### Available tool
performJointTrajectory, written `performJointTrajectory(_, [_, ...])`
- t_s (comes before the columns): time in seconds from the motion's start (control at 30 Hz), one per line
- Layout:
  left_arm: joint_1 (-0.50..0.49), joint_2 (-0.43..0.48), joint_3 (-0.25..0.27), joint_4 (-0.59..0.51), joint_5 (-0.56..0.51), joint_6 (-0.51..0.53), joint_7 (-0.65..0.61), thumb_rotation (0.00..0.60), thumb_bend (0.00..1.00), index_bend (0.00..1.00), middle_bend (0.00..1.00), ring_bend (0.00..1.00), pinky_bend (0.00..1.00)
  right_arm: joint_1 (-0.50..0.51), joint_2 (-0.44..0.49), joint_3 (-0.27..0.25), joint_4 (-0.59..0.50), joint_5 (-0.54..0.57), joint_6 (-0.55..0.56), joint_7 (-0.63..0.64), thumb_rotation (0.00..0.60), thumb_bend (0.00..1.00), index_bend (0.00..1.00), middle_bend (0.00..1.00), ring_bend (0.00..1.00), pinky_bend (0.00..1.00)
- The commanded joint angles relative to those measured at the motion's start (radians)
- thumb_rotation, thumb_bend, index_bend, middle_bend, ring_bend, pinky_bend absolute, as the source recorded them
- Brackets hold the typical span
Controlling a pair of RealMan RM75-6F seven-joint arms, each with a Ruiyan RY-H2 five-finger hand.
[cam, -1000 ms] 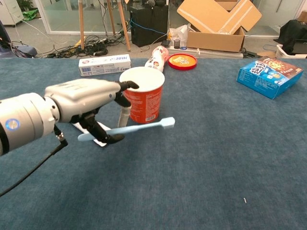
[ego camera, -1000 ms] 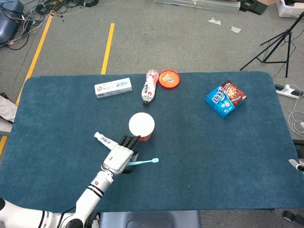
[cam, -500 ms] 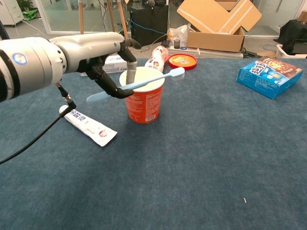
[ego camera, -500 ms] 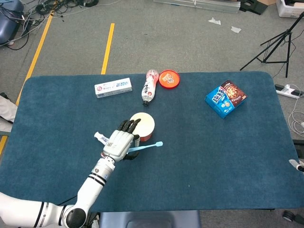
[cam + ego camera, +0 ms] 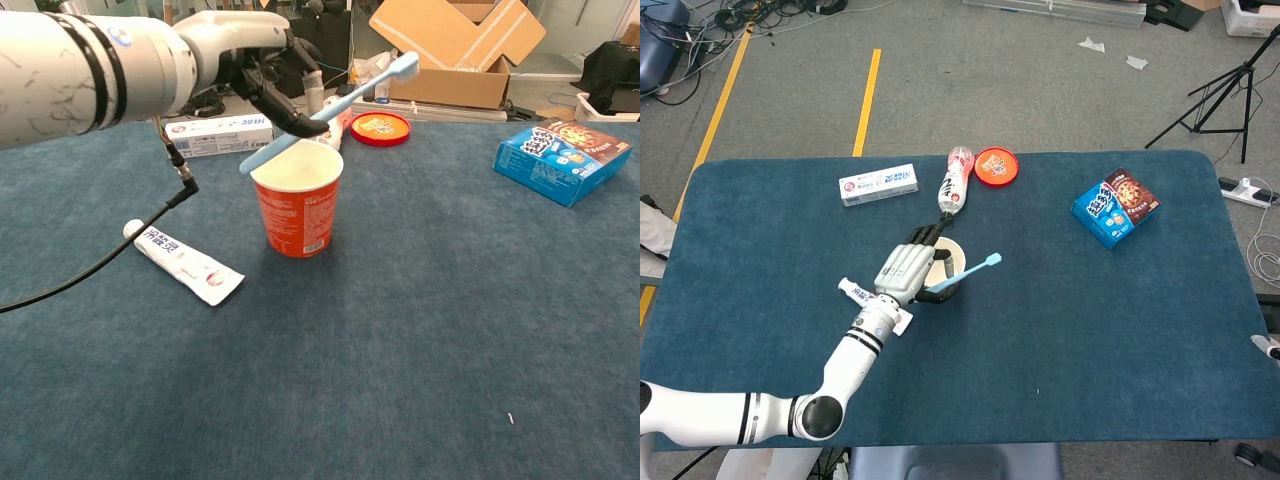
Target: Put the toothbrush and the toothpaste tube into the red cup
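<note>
Holding: our left robot hand (image 5: 262, 62) is clamped on the toothbrush (image 5: 330, 101), tilted above the red cup (image 5: 297, 200).
Tip: we lower its 7 o'clock end into the cup mouth, then let go.

One toothbrush (image 5: 330, 105), one toothpaste tube (image 5: 182, 262), one red cup (image 5: 297, 198), one bottle (image 5: 954, 184), two boxes (image 5: 877, 185) (image 5: 1116, 207) (one blue).

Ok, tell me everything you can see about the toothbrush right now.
The toothbrush is a slim, light blue, plastic-looking stick with a small head at one end. The left hand grips it partway along the handle, holding it in the air above the open mouth of the red cup. It is tilted: head end raised and pointing away to the right, the handle's tail lower, over the cup's near-left rim. It seems to touch nothing but the hand and is not yet inside the cup.
</note>
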Motion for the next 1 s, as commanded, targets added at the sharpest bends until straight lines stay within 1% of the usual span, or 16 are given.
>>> performJointTrajectory(0.03, [-0.033, -0.025, -0.029, 0.073, -0.021, -0.049, -0.065, 0.600, 0.38, 0.61, 0.00, 0.00, 0.00, 0.003, -0.002, -0.001, 0.004, 0.006, -0.012, 0.004, 0.600, 0.00, 0.00, 0.00, 0.00, 0.30])
performJointTrajectory(0.17, [-0.058, -0.048, -0.048, 0.157, -0.028, -0.096, -0.140, 0.600, 0.38, 0.61, 0.00, 0.00, 0.00, 0.009, -0.006, 0.001, 0.011, 0.019, -0.033, 0.014, 0.600, 0.00, 0.00, 0.00, 0.00, 0.30])
performJointTrajectory(0.43, [-0.090, -0.102, -0.052, 0.333, 0.048, -0.169, -0.278, 0.600, 0.38, 0.61, 0.00, 0.00, 0.00, 0.018, -0.010, 0.009, 0.021, 0.041, -0.062, 0.030, 0.600, 0.00, 0.00, 0.00, 0.00, 0.30])
performJointTrajectory(0.77, [-0.108, -0.174, -0.039, 0.500, 0.112, -0.234, -0.424, 0.600, 0.38, 0.61, 0.00, 0.00, 0.00, 0.025, -0.015, 0.012, 0.035, 0.054, -0.085, 0.038, 0.600, 0.00, 0.00, 0.00, 0.00, 0.30])
performJointTrajectory(1.0, [-0.098, -0.213, -0.022, 0.575, 0.176, -0.246, -0.510, 0.600, 0.38, 0.61, 0.00, 0.00, 0.00, 0.021, -0.014, 0.011, 0.038, 0.052, -0.079, 0.045, 0.600, 0.00, 0.00, 0.00, 0.00, 0.30])
